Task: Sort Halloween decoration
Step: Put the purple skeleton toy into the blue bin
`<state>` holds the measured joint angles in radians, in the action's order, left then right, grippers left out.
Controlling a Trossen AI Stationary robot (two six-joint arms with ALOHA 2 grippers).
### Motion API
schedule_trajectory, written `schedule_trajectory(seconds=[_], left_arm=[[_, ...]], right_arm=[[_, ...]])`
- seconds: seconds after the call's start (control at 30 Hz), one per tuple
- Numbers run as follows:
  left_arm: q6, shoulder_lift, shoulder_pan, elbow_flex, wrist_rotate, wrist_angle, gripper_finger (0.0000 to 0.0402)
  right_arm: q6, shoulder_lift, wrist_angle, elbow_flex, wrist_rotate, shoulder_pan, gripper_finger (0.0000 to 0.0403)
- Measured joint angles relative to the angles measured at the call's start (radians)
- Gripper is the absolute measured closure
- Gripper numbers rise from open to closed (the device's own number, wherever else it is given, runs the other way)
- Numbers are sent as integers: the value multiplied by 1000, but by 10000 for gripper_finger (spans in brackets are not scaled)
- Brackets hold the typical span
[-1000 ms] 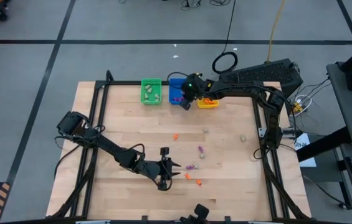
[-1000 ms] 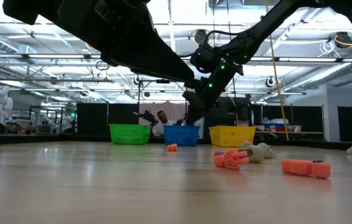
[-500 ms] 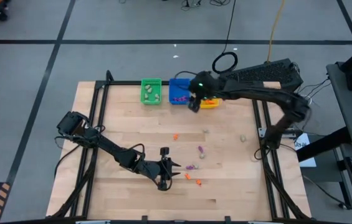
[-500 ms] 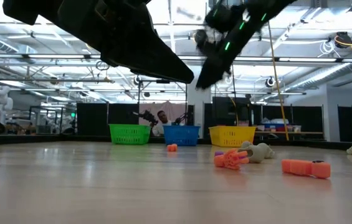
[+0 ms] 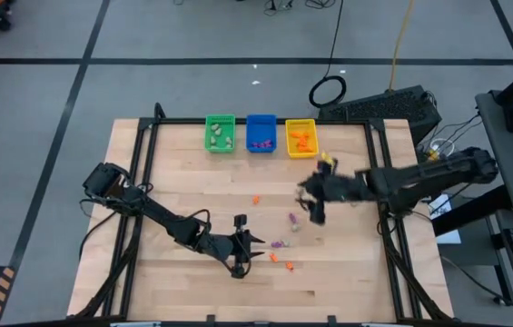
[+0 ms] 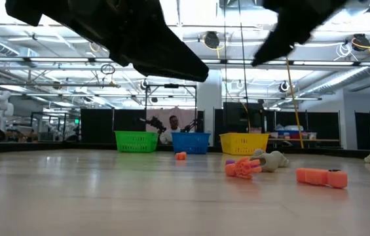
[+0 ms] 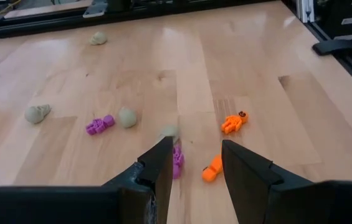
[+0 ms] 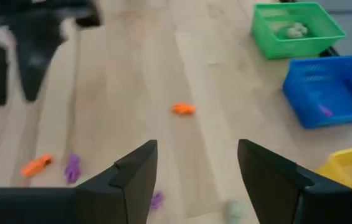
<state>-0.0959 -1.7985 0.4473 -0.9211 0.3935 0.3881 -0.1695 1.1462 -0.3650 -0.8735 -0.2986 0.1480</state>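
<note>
Wooden table point(image 5: 192, 191), pale planks with fine grain, framed by black rails.

Right arm reaches in from the 3 o'clock edge; right gripper point(image 5: 315, 202) hangs over the table centre-right. Its fingers point(image 8: 135, 168) stand partly apart with nothing between them.

Left arm lies across the 7 o'clock quarter; left gripper point(image 5: 241, 245) points toward 3 o'clock. Its fingers point(image 7: 163, 163) are partly parted; they do not touch the purple trinket point(image 7: 177, 160) just ahead of them.

Three rectangular plastic bins with slotted walls sit in a row at the 12 o'clock edge:
- green bin point(image 5: 221, 133), holding pale beige lumps
- blue bin point(image 5: 261, 133), holding purple bits
- yellow bin point(image 5: 300, 138), holding orange bits

Halloween decoration, loose on the wood, small moulded plastic pieces:
- orange figure point(image 7: 233, 122), limbed, long axis running about 2 to 8 o'clock in the left wrist view
- orange piece point(image 7: 211, 168), oblong, beside the purple trinket
- purple piece point(image 7: 99, 125), knobbly, long axis nearly level in the left wrist view
- beige lumps point(image 7: 38, 113), rounded, near the purple piece
- single orange piece point(image 5: 256, 199) near the table centre, apart from the rest
</note>
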Motion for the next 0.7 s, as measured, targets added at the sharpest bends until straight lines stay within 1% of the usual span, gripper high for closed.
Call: schedule_trajectory(seconds=[0.13,0.2,0.27,0.4,0.53,0.63,0.7], left_arm=[[1,-6,-31,0,-8,3,265],[-1,-17,-56,0,-28,10,265],[-3,-33,-77,0,-69,38,265],[-3,-72,-97,-1,-125,93,265],[-3,-91,-101,-1,-130,137,265],[-3,-95,-100,-1,-128,142,254],[-3,-95,-100,-1,-126,141,239]], right_arm=[[-22,-26,204,172,-110,107,193],[-13,-25,293,223,-167,135,193],[-11,-22,365,251,-197,154,193],[-32,-1,403,277,-199,182,193],[-57,34,409,281,-199,214,193],[-69,72,441,282,-202,242,193],[-61,104,493,282,-204,259,193]])
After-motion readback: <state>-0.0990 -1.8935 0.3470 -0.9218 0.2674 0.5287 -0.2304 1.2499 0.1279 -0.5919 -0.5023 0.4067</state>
